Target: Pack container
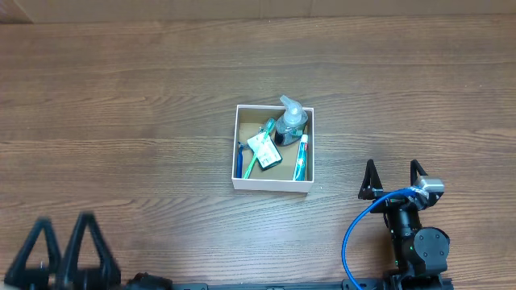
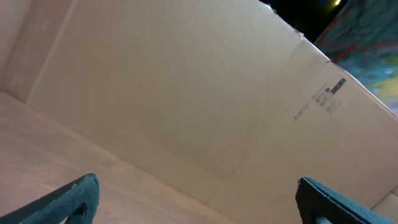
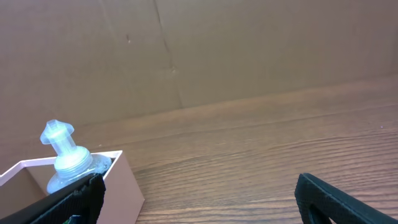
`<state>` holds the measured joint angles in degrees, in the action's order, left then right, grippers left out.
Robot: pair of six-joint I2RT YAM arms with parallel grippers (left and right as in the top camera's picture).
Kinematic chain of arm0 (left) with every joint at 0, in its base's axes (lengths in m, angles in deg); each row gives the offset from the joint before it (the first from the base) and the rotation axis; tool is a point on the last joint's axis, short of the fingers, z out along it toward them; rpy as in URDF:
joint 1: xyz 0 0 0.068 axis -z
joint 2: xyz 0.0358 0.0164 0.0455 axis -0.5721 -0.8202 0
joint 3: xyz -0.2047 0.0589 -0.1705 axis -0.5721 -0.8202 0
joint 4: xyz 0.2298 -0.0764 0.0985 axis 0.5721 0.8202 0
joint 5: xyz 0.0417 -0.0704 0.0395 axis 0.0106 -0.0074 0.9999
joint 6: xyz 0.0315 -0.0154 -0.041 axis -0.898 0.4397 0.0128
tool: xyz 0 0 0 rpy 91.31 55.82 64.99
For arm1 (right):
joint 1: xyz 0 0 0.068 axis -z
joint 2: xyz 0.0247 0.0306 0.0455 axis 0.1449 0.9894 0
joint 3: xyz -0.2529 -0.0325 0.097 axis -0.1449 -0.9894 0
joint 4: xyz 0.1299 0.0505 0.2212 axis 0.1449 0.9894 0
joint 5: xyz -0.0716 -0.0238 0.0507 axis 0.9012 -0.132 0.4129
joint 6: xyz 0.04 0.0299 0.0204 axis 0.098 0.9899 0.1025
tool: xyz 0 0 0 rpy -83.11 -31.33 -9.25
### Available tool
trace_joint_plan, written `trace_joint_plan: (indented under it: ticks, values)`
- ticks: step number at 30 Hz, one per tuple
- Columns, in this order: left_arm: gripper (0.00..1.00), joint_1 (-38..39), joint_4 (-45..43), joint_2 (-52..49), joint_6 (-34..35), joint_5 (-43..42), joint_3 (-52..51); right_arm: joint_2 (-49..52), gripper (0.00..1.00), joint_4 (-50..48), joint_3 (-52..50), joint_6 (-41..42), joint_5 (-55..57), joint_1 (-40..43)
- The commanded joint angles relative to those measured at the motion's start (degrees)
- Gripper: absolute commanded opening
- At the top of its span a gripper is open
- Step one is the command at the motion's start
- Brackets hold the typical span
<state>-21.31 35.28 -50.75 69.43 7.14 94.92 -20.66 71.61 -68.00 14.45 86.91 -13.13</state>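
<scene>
The container sits mid-table, holding a clear pump bottle and small toiletries including a toothbrush and a toothpaste tube. The right gripper waits spread near the front edge. The left gripper, also spread, is partly cut off at the front-left corner.

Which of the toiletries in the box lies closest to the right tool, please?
The slim green-and-white tube along the box's right-hand wall; the others lie further left.
</scene>
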Motion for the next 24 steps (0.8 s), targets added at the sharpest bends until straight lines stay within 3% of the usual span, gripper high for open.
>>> trace_joint_plan:
  ticks: [1,7,16,19,24]
  values:
    - [1.00,-2.1,9.4,6.6,-1.1,0.1,0.2,-0.7,1.00,-0.3,-0.6,-0.2,-0.1,0.4]
    - [1.00,-5.8,24.1,10.3,-1.1,1.2,-0.5,-0.7,1.00,-0.3,-0.6,-0.2,-0.1,0.4]
    - [1.00,-9.5,27.3,10.3,-1.1,1.2,-4.9,-0.7,1.00,-0.3,-0.6,-0.2,-0.1,0.4]
    - [1.00,-9.5,23.1,10.3,-1.2,1.9,-8.7,-0.7,1.00,-0.3,-0.6,-0.2,-0.1,0.4]
    - [1.00,-9.5,8.3,10.3,-2.1,1.9,-18.9,-0.7,1.00,-0.3,-0.6,-0.2,-0.1,0.4]
